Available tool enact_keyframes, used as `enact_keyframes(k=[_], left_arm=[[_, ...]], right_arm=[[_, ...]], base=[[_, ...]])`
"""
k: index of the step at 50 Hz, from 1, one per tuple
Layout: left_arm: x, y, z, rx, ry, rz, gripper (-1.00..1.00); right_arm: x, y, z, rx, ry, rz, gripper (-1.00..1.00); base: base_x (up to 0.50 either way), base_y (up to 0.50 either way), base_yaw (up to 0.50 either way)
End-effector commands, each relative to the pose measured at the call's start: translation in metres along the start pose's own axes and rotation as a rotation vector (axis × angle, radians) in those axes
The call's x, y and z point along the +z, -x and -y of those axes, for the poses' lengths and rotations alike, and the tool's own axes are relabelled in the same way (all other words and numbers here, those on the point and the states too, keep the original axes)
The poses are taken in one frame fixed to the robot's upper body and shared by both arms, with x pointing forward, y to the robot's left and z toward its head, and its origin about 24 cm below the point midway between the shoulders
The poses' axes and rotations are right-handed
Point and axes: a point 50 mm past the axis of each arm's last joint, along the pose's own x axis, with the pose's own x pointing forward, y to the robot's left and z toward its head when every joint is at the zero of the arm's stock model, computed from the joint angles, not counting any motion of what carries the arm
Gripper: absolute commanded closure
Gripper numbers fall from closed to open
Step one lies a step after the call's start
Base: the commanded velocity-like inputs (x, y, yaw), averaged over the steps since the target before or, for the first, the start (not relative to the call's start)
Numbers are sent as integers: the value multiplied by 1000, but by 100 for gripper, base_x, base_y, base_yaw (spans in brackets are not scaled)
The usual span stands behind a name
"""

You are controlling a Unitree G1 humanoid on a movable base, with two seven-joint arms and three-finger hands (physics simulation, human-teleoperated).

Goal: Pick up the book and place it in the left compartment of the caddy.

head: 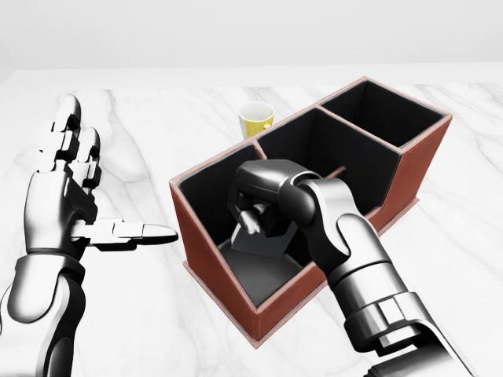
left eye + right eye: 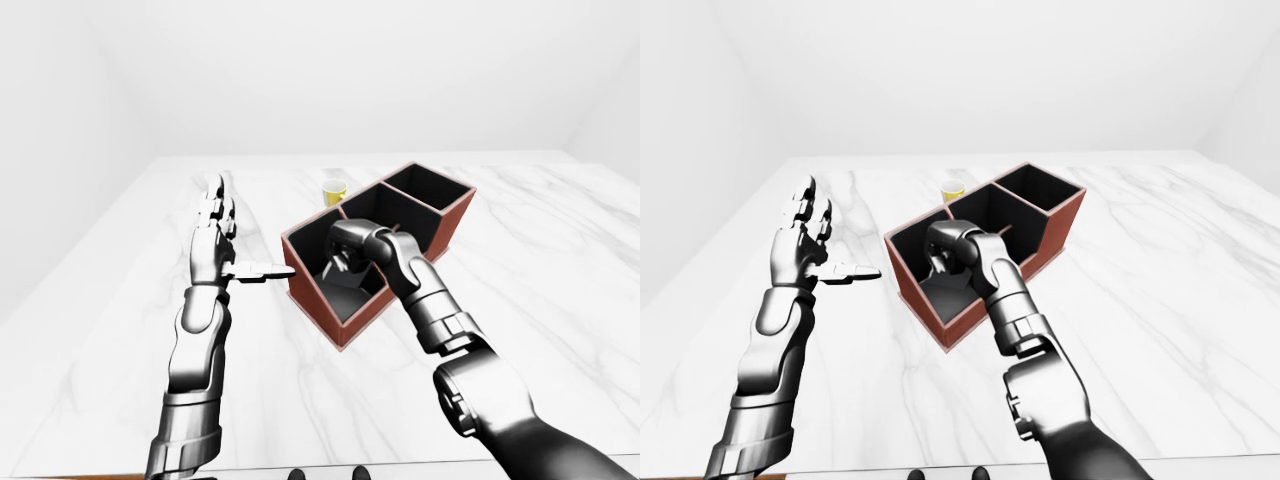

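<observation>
Inside caddy (image 1: 206,236) L compartment | R hand (image 1: 255,210) gripping book (image 1: 263,239), tilted | L hand (image 1: 67,184) wide, apart

book (image 1: 263,239) mostly behind right hand (image 1: 259,206), fingers' grip hidden, forearm cropped
</observation>
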Motion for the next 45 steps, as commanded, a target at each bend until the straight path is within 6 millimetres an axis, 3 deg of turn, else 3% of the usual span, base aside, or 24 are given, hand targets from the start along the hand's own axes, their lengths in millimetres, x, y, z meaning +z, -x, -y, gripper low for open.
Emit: enact_keyframes(k=[1,45], left_arm=[[0,-1,-1,1,1,-2,-100],[-6,2,-1,3,7,-23,-100]], right_arm=[[1,-3,-6,-8,7,-12,100],[-3,-23,-20,15,78,-100,100]], base=[[0,0,0],[0,0,0]])
